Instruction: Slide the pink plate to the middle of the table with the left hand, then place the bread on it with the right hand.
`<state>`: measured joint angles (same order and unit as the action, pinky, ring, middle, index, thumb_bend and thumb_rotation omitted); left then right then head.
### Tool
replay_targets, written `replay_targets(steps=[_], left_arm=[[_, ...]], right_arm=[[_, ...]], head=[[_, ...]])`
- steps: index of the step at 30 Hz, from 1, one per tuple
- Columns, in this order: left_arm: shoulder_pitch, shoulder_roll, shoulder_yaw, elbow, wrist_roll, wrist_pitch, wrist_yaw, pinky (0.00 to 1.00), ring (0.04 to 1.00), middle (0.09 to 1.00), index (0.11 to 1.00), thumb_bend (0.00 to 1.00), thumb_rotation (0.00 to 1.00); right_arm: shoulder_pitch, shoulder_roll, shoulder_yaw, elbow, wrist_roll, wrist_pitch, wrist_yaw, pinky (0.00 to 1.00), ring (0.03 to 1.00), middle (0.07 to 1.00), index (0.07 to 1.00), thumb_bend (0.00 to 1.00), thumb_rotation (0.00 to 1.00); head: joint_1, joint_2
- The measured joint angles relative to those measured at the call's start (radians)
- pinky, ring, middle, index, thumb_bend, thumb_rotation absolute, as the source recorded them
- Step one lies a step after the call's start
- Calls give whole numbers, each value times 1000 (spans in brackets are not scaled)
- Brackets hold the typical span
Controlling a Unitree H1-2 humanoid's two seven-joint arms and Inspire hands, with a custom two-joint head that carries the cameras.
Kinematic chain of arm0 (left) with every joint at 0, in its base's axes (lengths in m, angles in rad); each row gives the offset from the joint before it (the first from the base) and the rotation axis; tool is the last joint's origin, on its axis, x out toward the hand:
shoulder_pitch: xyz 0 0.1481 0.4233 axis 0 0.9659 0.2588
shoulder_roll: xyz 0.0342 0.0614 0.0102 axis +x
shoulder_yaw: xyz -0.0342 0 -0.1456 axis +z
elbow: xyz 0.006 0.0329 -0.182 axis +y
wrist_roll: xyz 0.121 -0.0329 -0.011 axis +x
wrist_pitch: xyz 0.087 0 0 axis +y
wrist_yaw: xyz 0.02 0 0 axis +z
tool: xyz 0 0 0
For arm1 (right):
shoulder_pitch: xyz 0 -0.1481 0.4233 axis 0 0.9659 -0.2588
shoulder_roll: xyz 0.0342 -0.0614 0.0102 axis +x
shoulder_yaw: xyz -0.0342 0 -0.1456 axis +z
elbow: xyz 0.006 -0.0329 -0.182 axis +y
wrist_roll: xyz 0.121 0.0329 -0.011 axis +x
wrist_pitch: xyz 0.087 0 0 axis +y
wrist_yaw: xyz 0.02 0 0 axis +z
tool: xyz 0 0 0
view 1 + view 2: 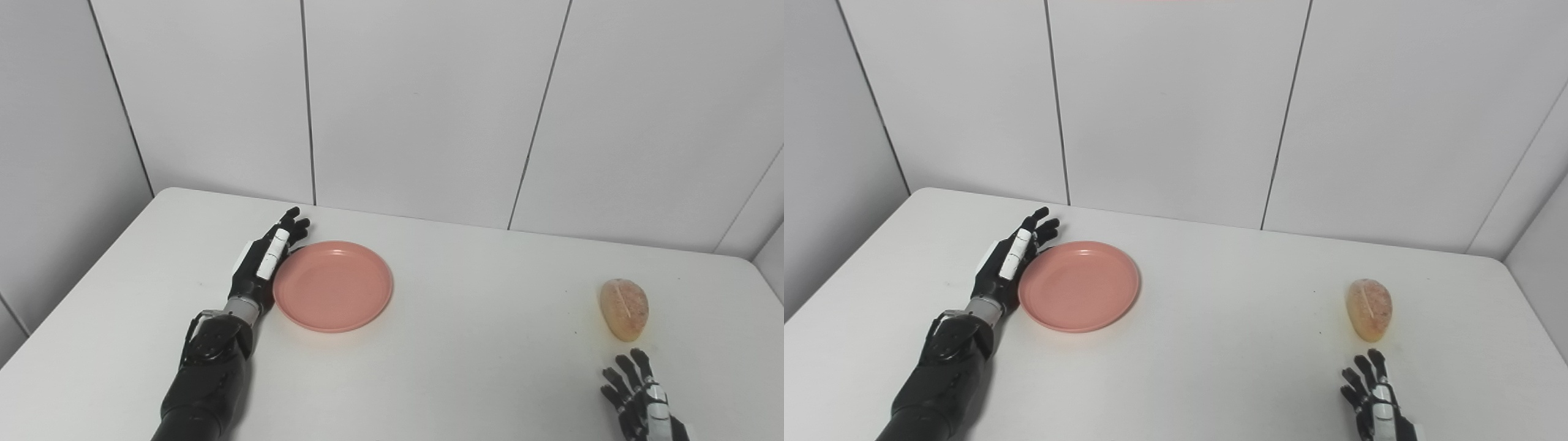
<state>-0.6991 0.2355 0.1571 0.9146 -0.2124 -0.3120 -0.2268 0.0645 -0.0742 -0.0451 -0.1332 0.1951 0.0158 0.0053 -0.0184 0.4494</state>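
Pink plate (332,286) sits left of the desk (490,343) middle | left robot hand (264,262) spread flat against its left rim, ready to push | bread (623,309) far right | right robot hand (640,398) spread, empty, waiting nearby

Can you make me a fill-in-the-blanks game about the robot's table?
1. The plate is the colour ____.
2. The left hand is flat against the plate's ____ side.
3. The bread lies on the ____, not on the plate.
4. The right hand is open and holds ____.

Missing words: pink; left; table; nothing
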Motion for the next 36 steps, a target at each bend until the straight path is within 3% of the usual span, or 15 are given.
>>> replay_targets(steps=[10,22,36], left_arm=[[43,-37,-38,-102,42,36,52,782,898,882,892,935,866],[71,-78,-50,-169,42,83,60,777,897,872,898,891,889],[88,-96,-76,-206,41,100,56,780,897,872,896,940,878]], right_arm=[[0,6,0,-1,-11,0,-6,901,901,938,965,774,994],[2,16,5,-11,-12,10,-21,906,904,943,971,755,995],[2,29,14,-16,-24,11,-38,899,894,926,961,781,979]], head=[[-14,3],[-37,12],[-72,26]])
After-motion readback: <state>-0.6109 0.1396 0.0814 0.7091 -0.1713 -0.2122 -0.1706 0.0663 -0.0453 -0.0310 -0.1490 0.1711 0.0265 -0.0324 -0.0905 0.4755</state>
